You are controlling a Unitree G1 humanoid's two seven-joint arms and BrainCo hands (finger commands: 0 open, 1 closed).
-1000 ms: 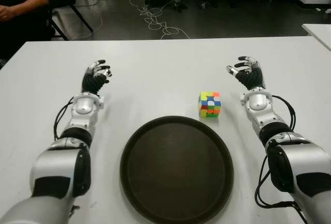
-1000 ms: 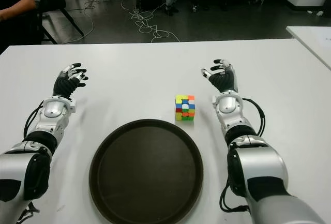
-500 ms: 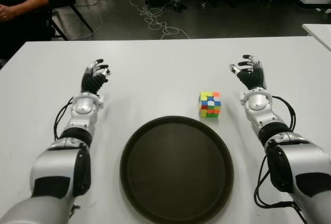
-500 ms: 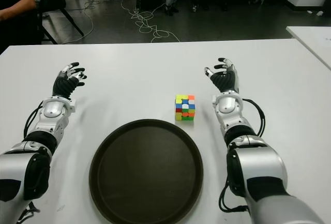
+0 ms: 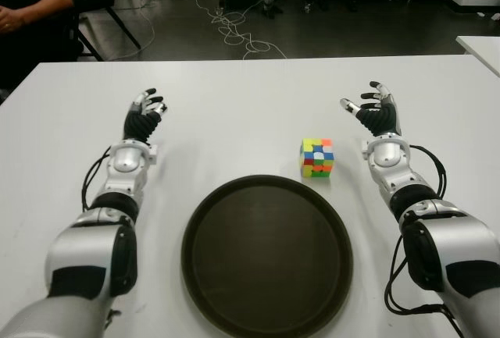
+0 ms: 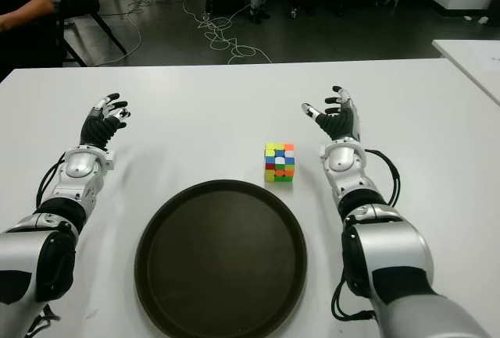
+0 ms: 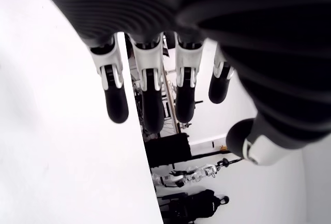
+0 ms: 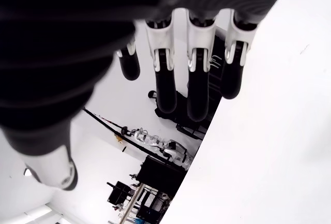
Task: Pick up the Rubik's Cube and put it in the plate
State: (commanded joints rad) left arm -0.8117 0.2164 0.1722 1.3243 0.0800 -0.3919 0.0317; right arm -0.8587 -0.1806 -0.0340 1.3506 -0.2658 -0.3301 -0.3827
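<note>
Just one Rubik's Cube (image 5: pixel 317 158), one plate (image 5: pixel 266 255), two empty hands.

Bright, even light (wrist views blurred).

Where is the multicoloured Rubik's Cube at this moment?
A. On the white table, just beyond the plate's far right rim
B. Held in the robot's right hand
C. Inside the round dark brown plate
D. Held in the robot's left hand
A. The multicoloured Rubik's Cube stands on the white table just past the rim of the round dark brown plate, while the right hand and left hand are open and empty.
</note>
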